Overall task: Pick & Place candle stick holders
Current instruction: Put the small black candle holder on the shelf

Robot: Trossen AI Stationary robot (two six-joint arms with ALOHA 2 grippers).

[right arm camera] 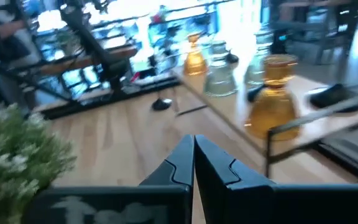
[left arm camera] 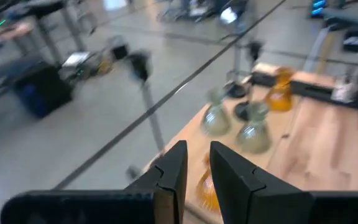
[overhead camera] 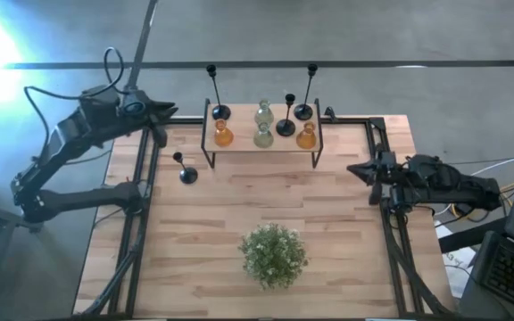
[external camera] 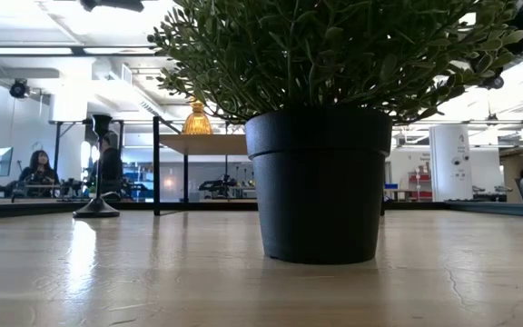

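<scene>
We see seven candle stick holders (overhead camera: 263,125) grouped on the shelf (overhead camera: 261,147), one short black holder (overhead camera: 186,171) alone on bench (overhead camera: 328,214), prob. next up. Left claw (overhead camera: 169,111) narrow, empty, by shelf's end; right claw (overhead camera: 355,169) closed, parked at bench edge.

From above I see the wooden bench (overhead camera: 328,214) with a small raised shelf (overhead camera: 262,143) at its far edge. On the shelf stand two tall black holders (overhead camera: 219,100), one at each end, a short black holder (overhead camera: 286,118), two amber glass holders (overhead camera: 224,135) and two pale green glass holders (overhead camera: 263,113). Another short black holder (overhead camera: 185,169) stands alone on the bench, near the shelf's left end. A bushy green plant (overhead camera: 274,254) sits toward the near edge. My left gripper (overhead camera: 169,113) hovers by the far left corner, just beside the shelf; the right gripper (overhead camera: 357,169) waits at the right edge.
</scene>
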